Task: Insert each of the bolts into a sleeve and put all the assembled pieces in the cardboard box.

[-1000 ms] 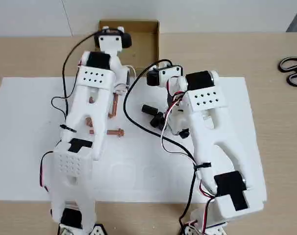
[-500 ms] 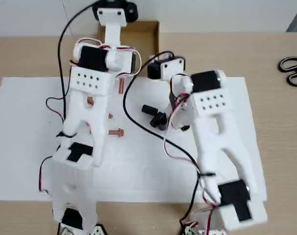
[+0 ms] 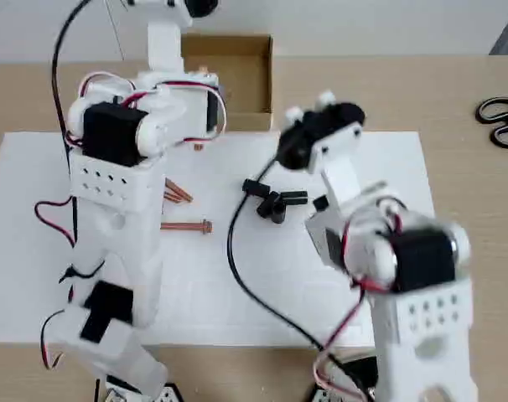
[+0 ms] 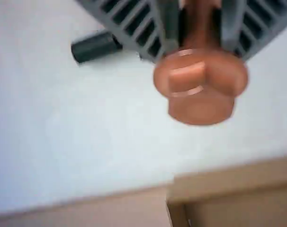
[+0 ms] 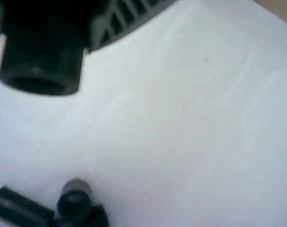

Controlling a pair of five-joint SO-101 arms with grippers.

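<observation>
My left gripper (image 4: 200,28) is shut on a copper bolt (image 4: 200,85), whose hex head faces the wrist camera. It hangs above the white paper, close to the cardboard box (image 4: 228,198). In the high view this arm stands tall in front of the cardboard box (image 3: 241,75), with the bolt's tip (image 3: 199,146) showing below it. My right gripper (image 5: 44,28) is shut on a black sleeve (image 5: 39,61), held above the paper with its open end down. Three loose bolts (image 3: 187,225) and a cluster of loose sleeves (image 3: 271,201) lie mid-paper.
The white paper sheet (image 3: 237,285) covers most of the wooden table. Scissors (image 3: 499,117) lie at the far right edge. A black cable hangs from the right arm over the middle of the paper. Loose sleeves (image 5: 75,201) lie under the right wrist.
Both arms have risen off the paper. The left one lifted a bolt up toward the box, and the right one lifted a sleeve.
</observation>
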